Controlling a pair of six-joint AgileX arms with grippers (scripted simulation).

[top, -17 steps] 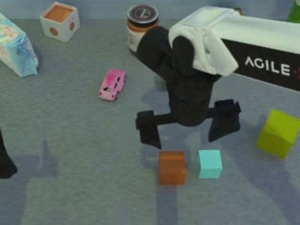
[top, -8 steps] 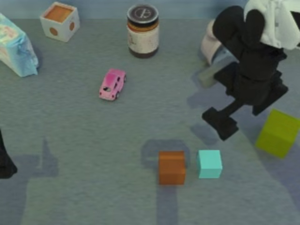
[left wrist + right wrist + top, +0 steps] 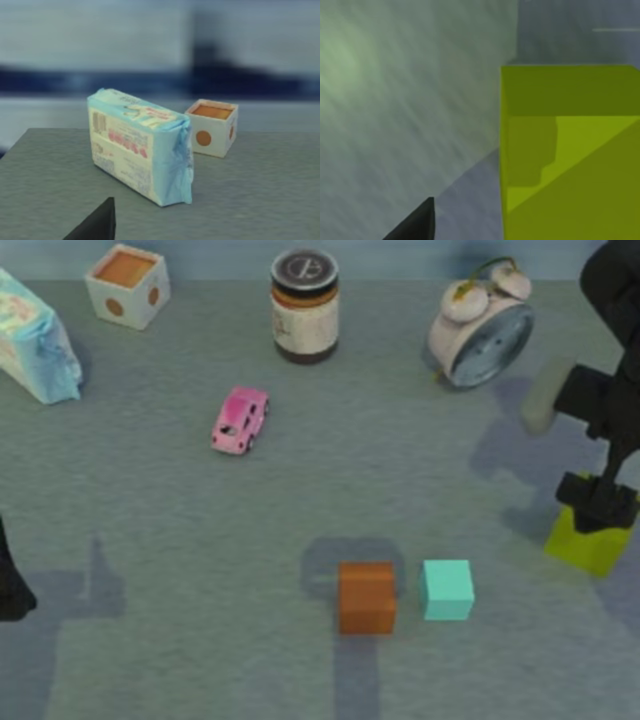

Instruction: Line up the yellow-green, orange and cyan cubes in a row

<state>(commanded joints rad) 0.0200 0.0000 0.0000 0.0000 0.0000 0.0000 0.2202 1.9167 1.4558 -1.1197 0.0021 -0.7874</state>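
Note:
The orange cube (image 3: 366,596) and the smaller cyan cube (image 3: 447,589) sit side by side near the table's front middle, a small gap between them. The large yellow-green cube (image 3: 592,545) stands at the right edge, apart from the other two. My right gripper (image 3: 622,485) hangs open above it, one dark finger (image 3: 598,502) covering its far-left corner. In the right wrist view the yellow-green cube (image 3: 570,160) fills the lower right of the frame close up, with one fingertip (image 3: 422,220) beside it, not touching. My left gripper (image 3: 12,590) is parked at the left edge, holding nothing.
Along the back stand a white box with orange dots (image 3: 127,284), a jar (image 3: 304,305) and an alarm clock (image 3: 480,328). A tissue pack (image 3: 35,335) lies at the back left, and a pink toy car (image 3: 240,420) sits left of centre.
My right arm has swung from above the orange and cyan cubes to the right edge, over the yellow-green cube, uncovering the alarm clock. No cube has moved.

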